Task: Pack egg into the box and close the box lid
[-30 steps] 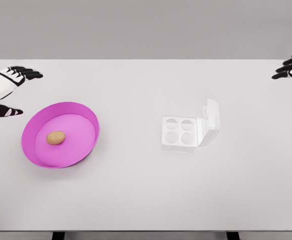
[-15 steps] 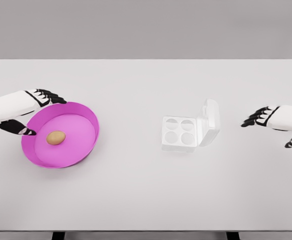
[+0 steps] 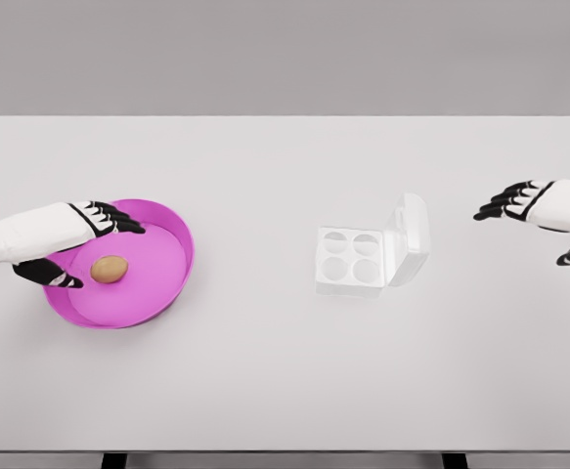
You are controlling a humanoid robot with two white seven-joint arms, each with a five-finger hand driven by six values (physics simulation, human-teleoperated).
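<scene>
I see the small brown egg lying in the shallow round magenta plastic dish on the white desk, its long axis running roughly left to right; my left robot hand brackets it, fingers spread, thumb just left of it, holding nothing; the right robot hand, also spread and unladen, hangs well apart beyond the open white four-cup egg box; the left is plainly nearer.
</scene>
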